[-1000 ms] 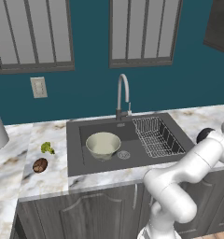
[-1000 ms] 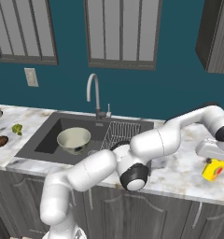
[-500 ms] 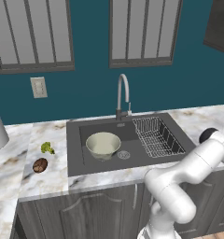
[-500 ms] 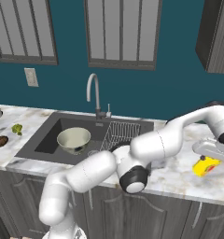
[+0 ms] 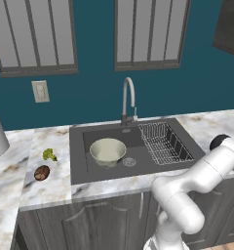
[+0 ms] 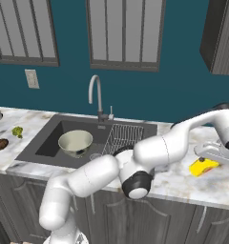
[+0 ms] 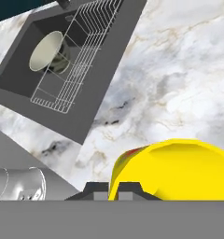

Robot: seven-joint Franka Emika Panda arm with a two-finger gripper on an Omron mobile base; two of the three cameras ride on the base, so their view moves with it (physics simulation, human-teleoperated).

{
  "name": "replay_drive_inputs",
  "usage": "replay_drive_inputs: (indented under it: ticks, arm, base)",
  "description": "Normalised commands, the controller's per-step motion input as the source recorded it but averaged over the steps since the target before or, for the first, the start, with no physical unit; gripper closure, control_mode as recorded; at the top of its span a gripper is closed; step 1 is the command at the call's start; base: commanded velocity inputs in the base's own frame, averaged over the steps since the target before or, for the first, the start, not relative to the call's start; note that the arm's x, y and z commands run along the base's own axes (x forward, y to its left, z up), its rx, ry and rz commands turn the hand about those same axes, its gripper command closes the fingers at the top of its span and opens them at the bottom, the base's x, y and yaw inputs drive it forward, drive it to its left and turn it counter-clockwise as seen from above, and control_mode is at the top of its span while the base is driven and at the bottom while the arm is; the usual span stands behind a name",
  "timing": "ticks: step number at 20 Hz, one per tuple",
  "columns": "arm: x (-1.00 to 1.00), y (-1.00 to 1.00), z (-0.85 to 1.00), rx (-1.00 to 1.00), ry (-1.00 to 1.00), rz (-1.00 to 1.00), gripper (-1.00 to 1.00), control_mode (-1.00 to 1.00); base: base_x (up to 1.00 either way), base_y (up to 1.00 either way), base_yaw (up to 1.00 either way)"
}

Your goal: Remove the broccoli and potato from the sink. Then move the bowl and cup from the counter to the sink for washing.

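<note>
End effector [image 6: 213,157] is clamped on the cup's [image 6: 202,166] rim right of the sink [image 6: 49,143]; light, rigid, probably slippery.

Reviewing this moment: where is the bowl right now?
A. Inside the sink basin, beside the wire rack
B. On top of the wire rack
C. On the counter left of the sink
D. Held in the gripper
A: the bowl sits upright on the floor of the sink, left of the wire rack, near the drain.
</note>
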Motion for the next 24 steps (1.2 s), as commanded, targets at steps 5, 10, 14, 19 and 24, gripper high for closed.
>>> replay_drive_inputs:
  ticks: [5, 10, 14, 19, 24]
  arm:
    - [-0.07, 0.57, -0.06, -0.17, -0.01, 0.0, 1.0, -1.0]
    - [-0.11, 0.6, -0.15, -0.18, -0.04, 0.0, 1.0, -1.0]
    - [-0.17, 0.61, -0.2, -0.16, -0.1, 0.0, 1.0, -1.0]
    - [-0.2, 0.62, -0.17, -0.14, -0.11, 0.0, 1.0, -1.0]
    - [-0.22, 0.63, -0.14, -0.13, -0.11, 0.0, 1.0, -1.0]
  base:
    - [0.0, 0.0, 0.0]
    - [0.0, 0.0, 0.0]
    - [0.0, 0.0, 0.0]
    - [0.0, 0.0, 0.0]
    - [0.0, 0.0, 0.0]
